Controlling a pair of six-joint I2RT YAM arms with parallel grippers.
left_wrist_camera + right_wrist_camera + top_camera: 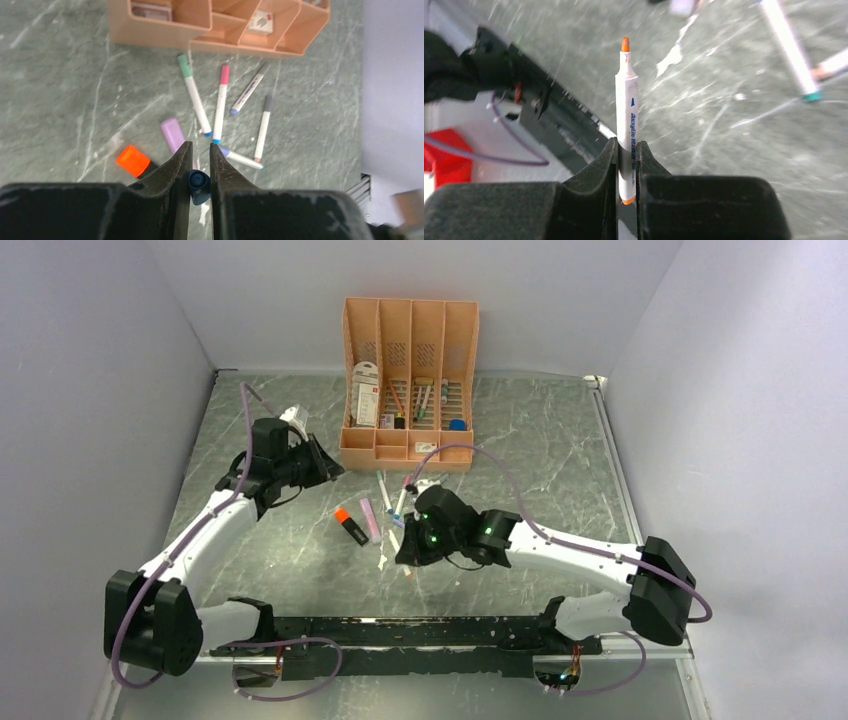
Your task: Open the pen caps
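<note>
The table (560, 460) is crowded at its middle, just in front of the peach organizer (408, 452), and that is where trouble is most likely. If the right arm (570, 545) is lowered carelessly, the loose markers beneath it can be swept aside or rolled out of reach. The bare orange tip of the white marker (626, 115) can be smeared on the table if it is set down tip first. The blue cap (198, 184) is small and round, and it can be squeezed out sideways and lost if the grip is disturbed.

The left arm (215, 525) is held raised over the left of the table, near the organizer's corner and well apart from the right arm, which is stretched low over the marker pile. The right gripper (626, 145) is clamped almost fully on the marker's barrel, tip pointing away. The left gripper (200, 147) is closed narrowly on the blue cap. Below it, the green cap (184, 65), pink cap (224, 74) and orange cap (132, 160) are seen on their pens on the table.
</note>
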